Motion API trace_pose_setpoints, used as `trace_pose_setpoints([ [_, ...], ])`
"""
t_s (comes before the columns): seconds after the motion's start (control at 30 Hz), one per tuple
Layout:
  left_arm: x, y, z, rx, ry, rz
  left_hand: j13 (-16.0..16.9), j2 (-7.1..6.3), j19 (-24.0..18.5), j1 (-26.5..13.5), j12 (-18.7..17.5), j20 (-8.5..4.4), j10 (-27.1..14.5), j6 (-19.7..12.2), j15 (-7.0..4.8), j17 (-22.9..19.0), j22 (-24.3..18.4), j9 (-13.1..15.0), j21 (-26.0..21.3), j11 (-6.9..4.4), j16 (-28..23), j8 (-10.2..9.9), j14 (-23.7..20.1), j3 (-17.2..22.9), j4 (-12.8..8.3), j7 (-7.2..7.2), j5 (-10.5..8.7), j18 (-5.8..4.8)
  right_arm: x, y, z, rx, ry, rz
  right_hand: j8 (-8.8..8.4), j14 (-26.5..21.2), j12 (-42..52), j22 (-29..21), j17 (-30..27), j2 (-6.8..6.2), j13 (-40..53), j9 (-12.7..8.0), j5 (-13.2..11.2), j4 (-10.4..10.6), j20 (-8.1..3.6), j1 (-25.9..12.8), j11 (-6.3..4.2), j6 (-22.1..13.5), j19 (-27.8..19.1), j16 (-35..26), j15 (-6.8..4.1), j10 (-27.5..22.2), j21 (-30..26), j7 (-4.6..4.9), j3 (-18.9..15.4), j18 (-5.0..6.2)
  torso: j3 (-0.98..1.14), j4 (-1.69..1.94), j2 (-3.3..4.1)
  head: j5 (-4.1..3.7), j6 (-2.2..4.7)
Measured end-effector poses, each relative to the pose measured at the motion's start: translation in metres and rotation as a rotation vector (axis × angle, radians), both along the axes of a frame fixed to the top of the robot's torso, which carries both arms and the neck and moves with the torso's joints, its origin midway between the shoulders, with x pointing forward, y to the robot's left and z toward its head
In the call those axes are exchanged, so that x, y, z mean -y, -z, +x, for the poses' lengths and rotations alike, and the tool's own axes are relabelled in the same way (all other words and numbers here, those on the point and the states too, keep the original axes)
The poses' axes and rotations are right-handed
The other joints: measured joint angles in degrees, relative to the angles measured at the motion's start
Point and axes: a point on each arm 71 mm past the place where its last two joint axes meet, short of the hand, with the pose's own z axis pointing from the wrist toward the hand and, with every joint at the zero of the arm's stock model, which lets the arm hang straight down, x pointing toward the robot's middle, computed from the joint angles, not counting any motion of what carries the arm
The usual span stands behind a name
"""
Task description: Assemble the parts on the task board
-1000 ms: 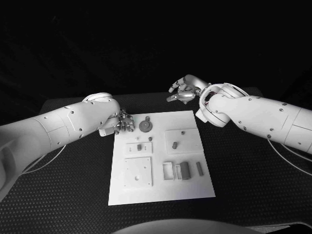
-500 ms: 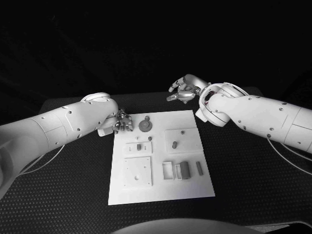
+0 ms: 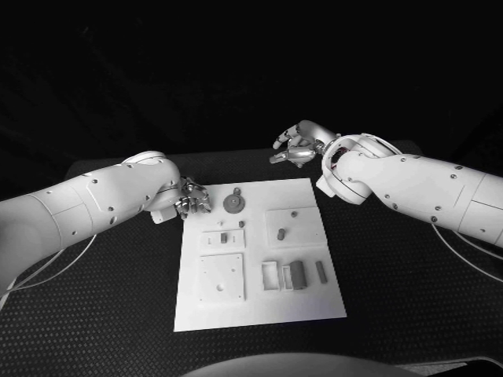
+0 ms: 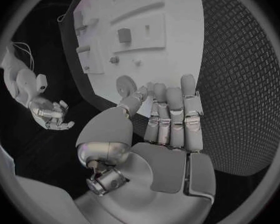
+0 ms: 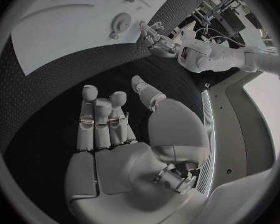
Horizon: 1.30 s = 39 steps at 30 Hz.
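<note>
The white task board (image 3: 263,302) lies in the middle of the black table. On it are a round disc (image 3: 236,203), small pegs (image 3: 281,232) and several grey blocks (image 3: 297,273). My left hand (image 3: 188,198) hovers at the board's far left corner beside the disc, its fingers stretched out and holding nothing. In the left wrist view the left hand (image 4: 168,122) points toward the disc (image 4: 125,86). My right hand (image 3: 297,148) hangs over the table just beyond the board's far edge, empty. The right wrist view shows the right hand (image 5: 112,129) with its fingers apart.
A square plate (image 3: 222,276) and a raised panel (image 3: 294,220) sit fixed on the board. Black mesh matting (image 3: 410,298) surrounds the board on all sides. My right forearm (image 3: 433,188) crosses above the table's far right part.
My left arm has drawn a little to the left and its hand has shifted slightly away from the disc. The right hand and the parts have stayed where they were.
</note>
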Motion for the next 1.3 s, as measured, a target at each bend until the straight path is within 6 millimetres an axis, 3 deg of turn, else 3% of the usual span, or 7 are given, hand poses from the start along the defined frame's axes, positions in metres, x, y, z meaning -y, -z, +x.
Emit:
trace_pose_setpoints([
  [0.23,-0.008,-0.011,-0.014,-0.030,-0.020,-0.083,-0.09,-0.32,0.22,0.31,0.00,-0.18,0.43,0.21,-0.11,-0.18,0.00,-0.01,0.02,0.03,0.00,0.00,0.31,0.17,0.15,-0.20,-0.12,0.00,0.004,0.000,0.001,0.000,0.010,-0.003,0.00,0.00,0.00,0.00,0.00,0.00,-0.06,0.00,0.00,0.00,0.00,0.00,0.00,-0.14,0.00,0.00,0.00,0.00,0.00,0.13,0.00,0.00,-0.03,0.10,-0.02,0.06,0.02],
  [0.37,-0.014,-0.016,-0.024,-0.030,-0.017,-0.087,-0.22,-0.74,0.30,0.74,0.00,-0.10,0.44,0.22,-0.04,-0.30,0.00,-0.02,0.02,0.02,0.00,0.00,0.42,0.49,-0.12,-0.20,-0.16,-0.01,0.008,0.001,0.003,-0.001,0.020,-0.007,0.00,0.00,0.00,0.00,0.00,0.00,-0.06,0.00,0.00,0.00,0.00,0.00,0.00,-0.14,0.00,0.00,0.00,0.00,0.00,0.13,0.00,0.00,-0.04,0.10,-0.03,0.47,0.12],
  [0.57,-0.008,-0.017,-0.038,-0.038,0.013,-0.085,-0.27,-1.02,0.31,1.02,0.00,-0.09,0.45,0.22,-0.04,-0.37,-0.01,-0.03,0.02,0.01,-0.01,0.00,0.45,0.51,-0.14,-0.19,0.03,-0.01,0.007,0.001,0.004,-0.001,0.022,-0.007,0.00,0.00,0.00,0.00,0.00,0.18,-0.06,0.00,0.00,0.02,0.00,-0.18,0.00,-0.14,0.00,0.00,0.00,0.00,0.00,0.13,0.02,0.00,-0.03,0.17,-0.05,0.82,0.33],
  [0.87,-0.008,-0.011,-0.047,-0.042,0.033,-0.046,-0.35,-1.02,0.40,1.02,0.00,0.01,0.85,0.33,0.03,-0.43,-0.01,-0.04,0.02,0.21,-0.01,0.00,0.58,0.51,-0.14,-0.09,0.03,-0.01,0.005,0.001,0.004,-0.001,0.018,-0.006,0.00,0.00,0.23,0.00,-0.06,0.30,-0.07,0.00,0.00,0.16,0.00,-0.30,0.00,-0.11,0.00,0.00,0.00,0.00,0.00,0.15,0.16,0.00,-0.10,0.09,-0.05,1.20,0.01],
  [1.3,-0.008,0.007,-0.058,-0.071,0.060,0.008,-0.48,-1.28,0.42,1.28,-0.01,0.04,1.05,0.71,0.22,-0.55,-0.02,-0.05,0.02,0.23,-0.01,0.00,0.81,0.58,-0.02,-0.30,0.00,-0.01,0.003,0.002,0.003,-0.009,0.011,-0.008,0.00,0.00,0.23,0.00,-0.05,0.30,-0.11,0.00,0.00,0.32,0.00,-0.30,0.00,0.00,0.00,0.00,0.00,0.00,0.00,0.21,0.00,0.00,0.00,-0.03,-0.01,1.42,-0.36],
])
